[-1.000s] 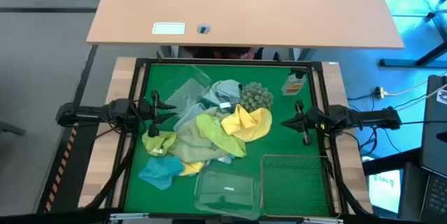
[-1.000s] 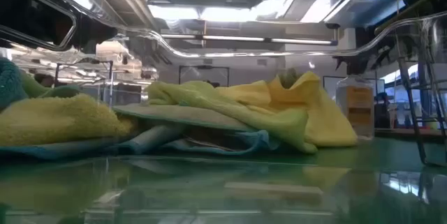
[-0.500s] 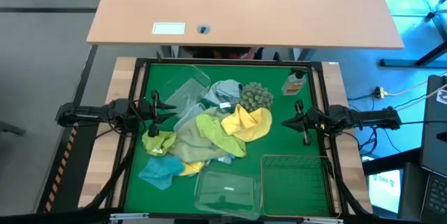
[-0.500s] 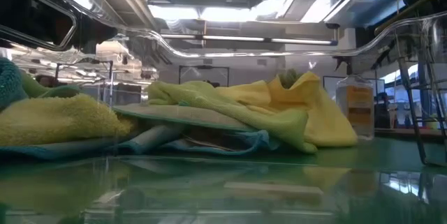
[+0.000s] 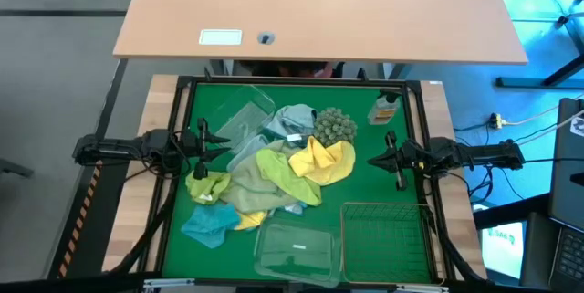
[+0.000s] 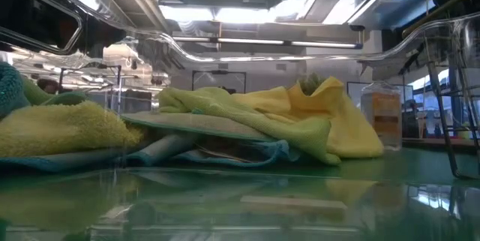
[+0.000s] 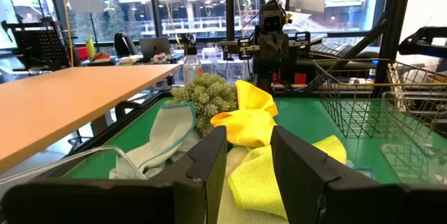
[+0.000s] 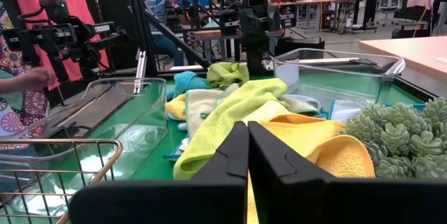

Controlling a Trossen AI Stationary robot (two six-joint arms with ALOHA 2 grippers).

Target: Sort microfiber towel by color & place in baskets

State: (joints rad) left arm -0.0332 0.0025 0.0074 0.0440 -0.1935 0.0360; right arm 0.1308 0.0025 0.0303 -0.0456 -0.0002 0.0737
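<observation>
A loose pile of microfiber towels [image 5: 274,172] lies in the middle of the green mat. A yellow one [image 5: 324,159] is on its right and a lime one [image 5: 272,167] in the centre. A light blue one [image 5: 290,120] lies far and a teal one [image 5: 206,224] near left. My left gripper [image 5: 222,144] hovers open at the pile's left edge, with nothing between its fingers in the left wrist view [image 7: 249,155]. My right gripper [image 5: 371,160] is shut, off to the right of the yellow towel [image 8: 307,137], apart from it.
A clear tub [image 5: 243,118] sits at the far left of the pile and a second clear tub [image 5: 294,249] at the near edge. The wire mesh basket [image 5: 383,234] is near right. A grey-green spiky ball [image 5: 334,126] and a bottle [image 5: 385,109] stand far right.
</observation>
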